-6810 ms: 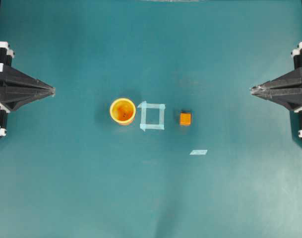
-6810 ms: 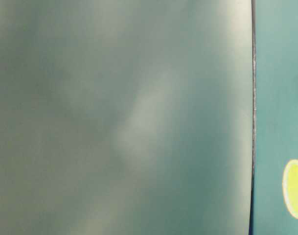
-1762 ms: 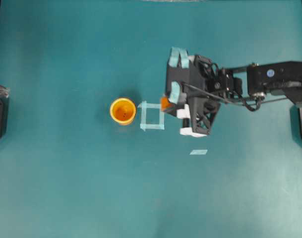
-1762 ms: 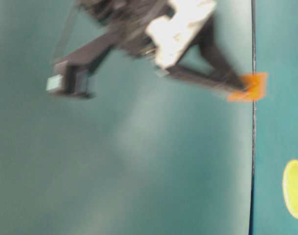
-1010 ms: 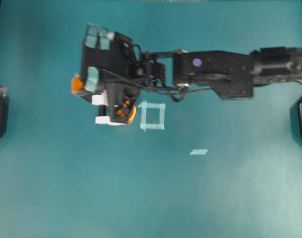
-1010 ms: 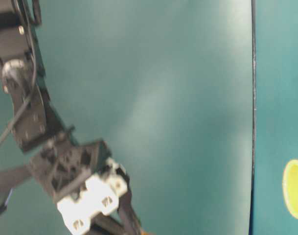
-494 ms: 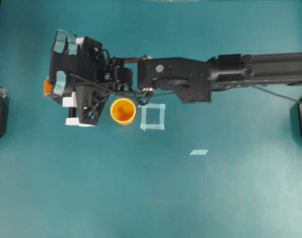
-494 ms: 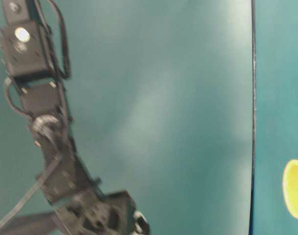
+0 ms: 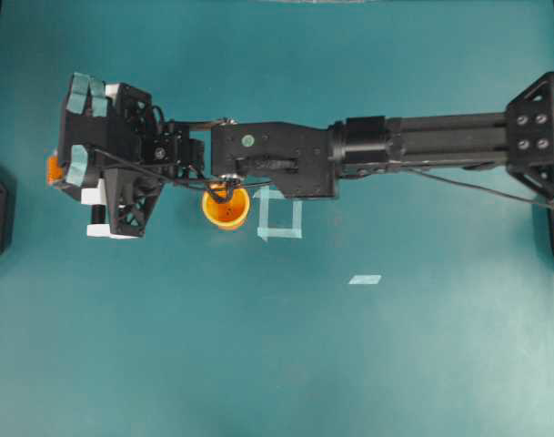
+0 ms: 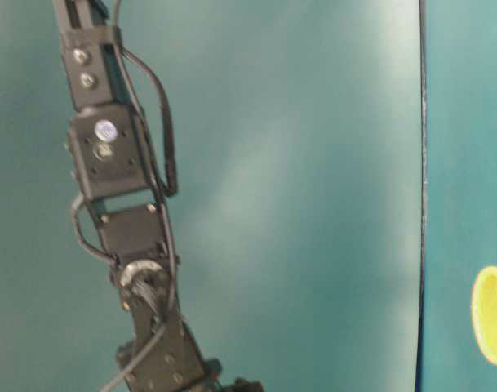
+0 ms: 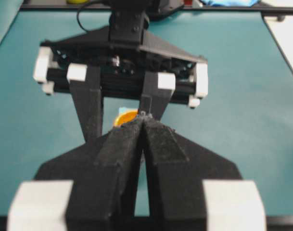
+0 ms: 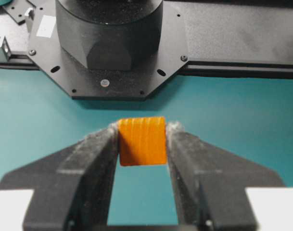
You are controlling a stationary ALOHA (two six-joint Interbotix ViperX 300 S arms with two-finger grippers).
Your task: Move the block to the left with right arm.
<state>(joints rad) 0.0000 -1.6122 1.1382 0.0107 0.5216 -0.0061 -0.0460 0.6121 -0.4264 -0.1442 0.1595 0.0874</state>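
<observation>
The block (image 12: 142,140), a small orange cube, sits clamped between the tips of my right gripper (image 12: 142,130), which is shut on it. In the overhead view the right arm (image 9: 377,150) stretches across the table, and its gripper (image 9: 58,170) is at the far left with the block (image 9: 51,169) peeking out at its left end. My left gripper (image 11: 144,119) is shut and empty, its tips pointing at the right gripper's front (image 11: 122,72). From the table-level view only arm links (image 10: 117,163) show, not the block.
A yellow-orange cup (image 9: 226,209) stands half under the arm, right of the gripper. A pale tape square (image 9: 281,218) lies beside it and a tape scrap (image 9: 365,279) further right. The left arm's black base (image 12: 110,43) sits just beyond the block.
The right arm has carried the block further left, from beside the cup to near the table's left edge. The grip is unchanged and the left gripper has drawn back.
</observation>
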